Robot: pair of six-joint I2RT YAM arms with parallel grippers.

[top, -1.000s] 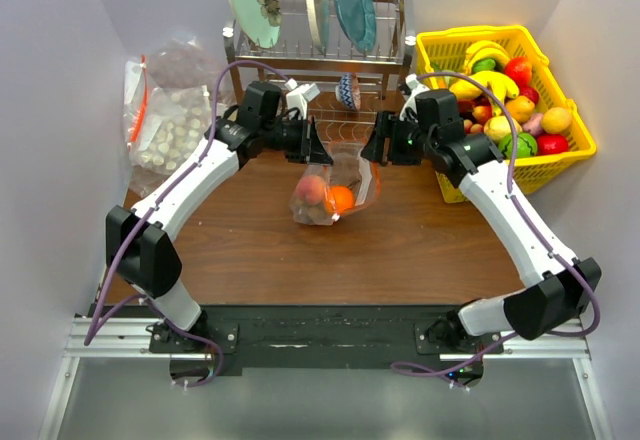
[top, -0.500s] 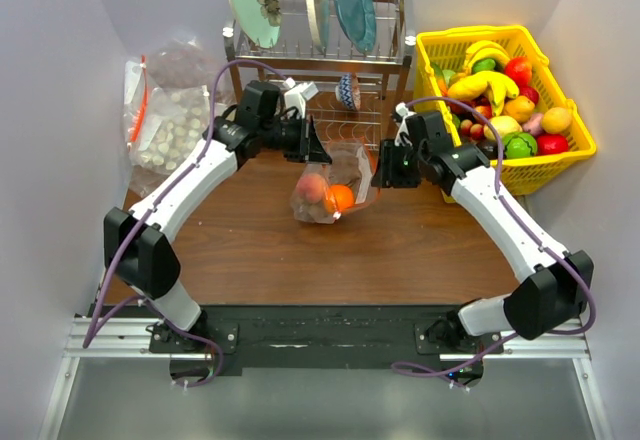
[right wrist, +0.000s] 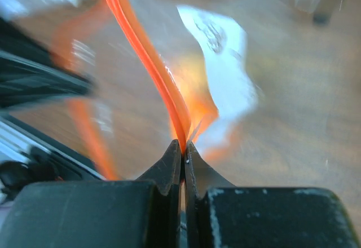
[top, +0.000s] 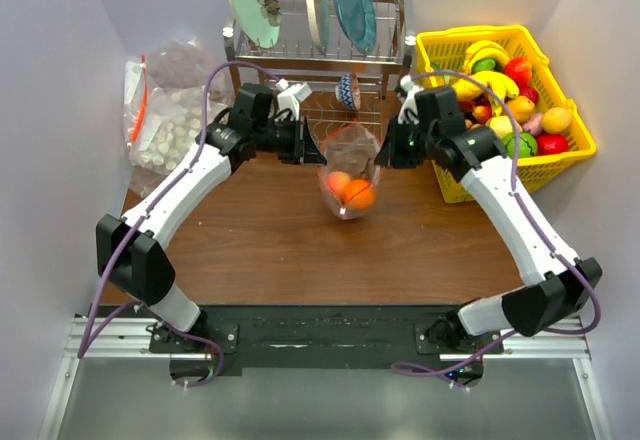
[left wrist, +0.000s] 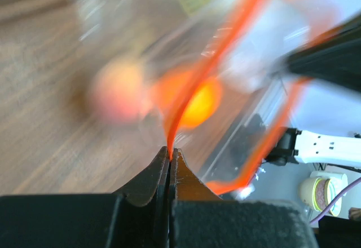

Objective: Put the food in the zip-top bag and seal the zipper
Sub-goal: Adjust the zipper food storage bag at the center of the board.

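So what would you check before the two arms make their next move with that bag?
1. Grip of left pincer on the zipper: ok.
2. Grip of right pincer on the zipper: ok.
3. Both orange and peach inside the zip-top bag: ok.
4. Whole zipper pressed closed: not ok, its strips gape apart.
5. Bag bottom resting on the table: cannot tell.

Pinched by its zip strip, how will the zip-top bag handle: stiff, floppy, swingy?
Probably floppy: the zip-top bag sags between the left tool and the right tool. Since the fruits pool at its bottom, it may swing. The thin zipper might slip from either pinch.
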